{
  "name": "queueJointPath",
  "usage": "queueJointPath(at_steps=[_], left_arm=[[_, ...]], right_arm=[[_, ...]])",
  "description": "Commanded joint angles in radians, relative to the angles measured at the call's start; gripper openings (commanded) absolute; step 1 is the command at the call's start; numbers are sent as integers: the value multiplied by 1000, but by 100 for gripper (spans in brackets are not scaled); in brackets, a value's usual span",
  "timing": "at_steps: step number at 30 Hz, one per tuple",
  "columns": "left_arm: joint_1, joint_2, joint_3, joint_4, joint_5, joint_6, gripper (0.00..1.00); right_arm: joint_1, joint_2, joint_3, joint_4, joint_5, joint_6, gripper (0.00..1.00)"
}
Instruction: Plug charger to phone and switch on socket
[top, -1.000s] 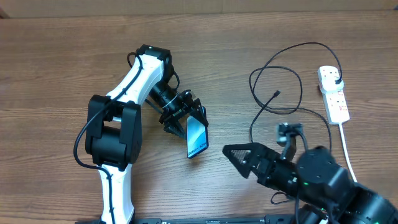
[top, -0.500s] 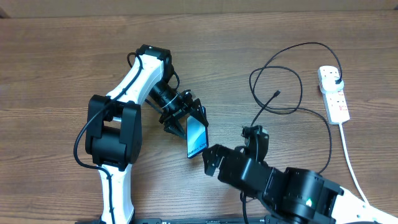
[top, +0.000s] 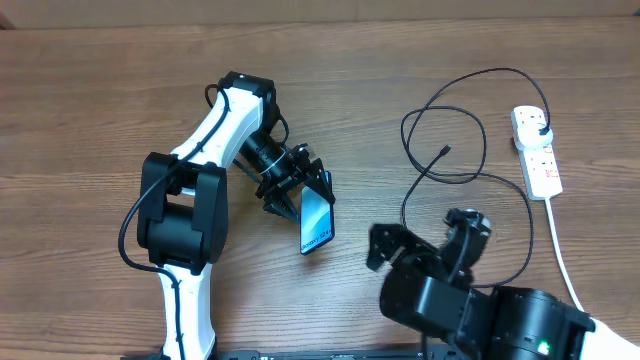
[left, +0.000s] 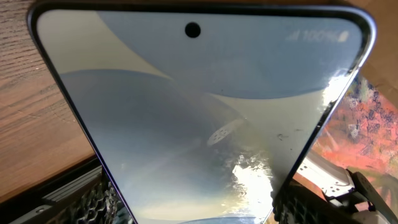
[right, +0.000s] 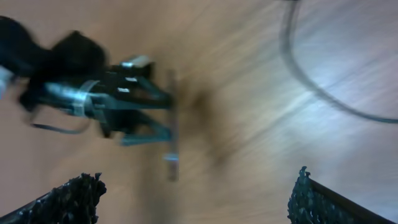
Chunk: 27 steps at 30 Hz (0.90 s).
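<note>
Left tool (top: 308, 195) gripping phone (top: 316, 222), unchanged. Right tool (top: 384, 246), wide open, empty, swinging back along front worktop (top: 90, 110) edge; charger (top: 444, 151) tip lying unplugged.

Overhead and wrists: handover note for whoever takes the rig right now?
Left claw: shut on phone, screen lit.
Right claw: open, empty, right of the phone.
Charger: looped at right, tip lying loose, plug in socket at far right.
Done: phone gripped.
Left: grab tip, push it into the phone, switch the socket on. Switch state not readable.
</note>
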Motion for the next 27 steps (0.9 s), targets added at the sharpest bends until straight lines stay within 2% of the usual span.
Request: queueJointPath(at_steps=[1, 12, 27], left_arm=[[-6, 5, 26, -10, 42, 23, 66], [-6, 5, 26, -10, 43, 23, 66], [-6, 5, 26, -10, 46, 23, 66]], right_arm=[[7, 51, -42, 58, 51, 29, 100], [7, 257, -72, 263, 37, 34, 100], [7, 440, -73, 372, -35, 33, 100]])
